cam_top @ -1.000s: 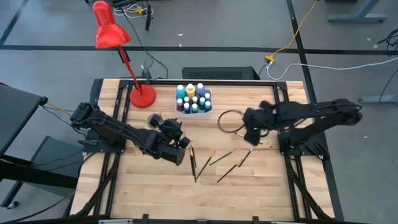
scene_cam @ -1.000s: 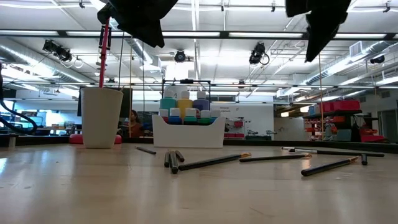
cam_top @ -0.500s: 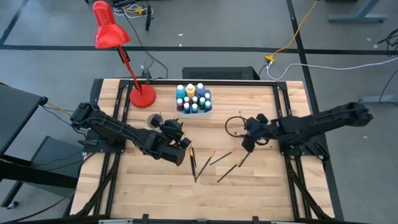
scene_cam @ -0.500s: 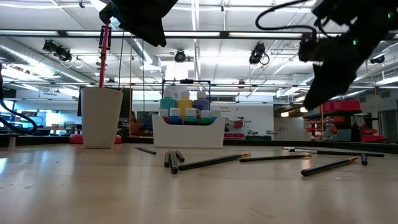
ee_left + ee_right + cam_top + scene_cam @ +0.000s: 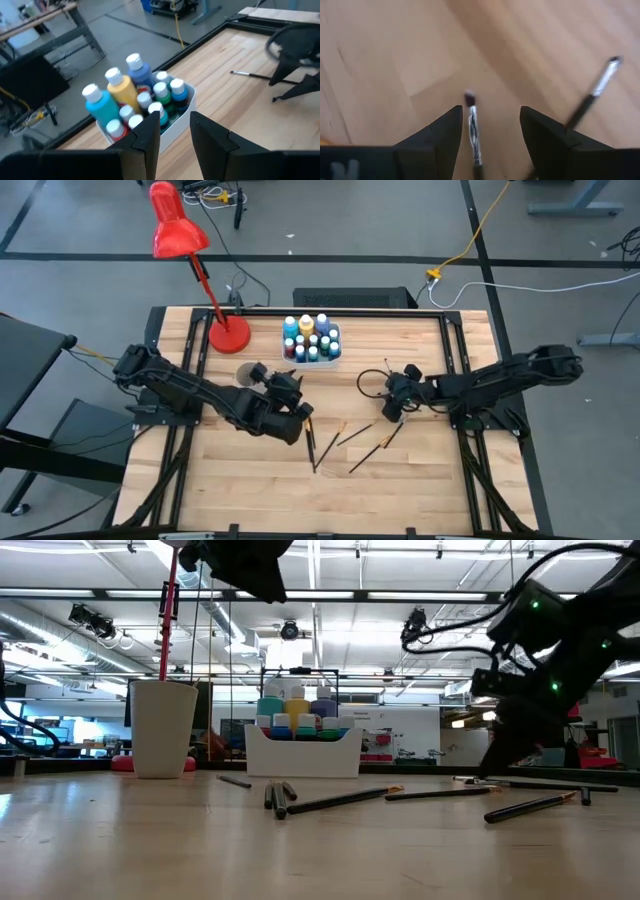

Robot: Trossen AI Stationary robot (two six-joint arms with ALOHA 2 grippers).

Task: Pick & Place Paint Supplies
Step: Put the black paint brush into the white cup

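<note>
As the right gripper (image 5: 489, 140) hung low with jaws spread astride a paintbrush (image 5: 473, 129) mid-table, we judged a pickup imminent; left gripper (image 5: 174, 135) half-open, empty, facing the paint bottles (image 5: 135, 100) by the far edge.

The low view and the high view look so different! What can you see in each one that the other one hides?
Only the low view shows the white cup standing up tall, with ceiling lights far behind.

Only the high view shows the red lamp head, the floor cables, and the brushes fanned out across the table.

Both show the white box of paint bottles, brushes lying flat, and the right gripper lowered near the brushes, while the left gripper waits higher up.
</note>
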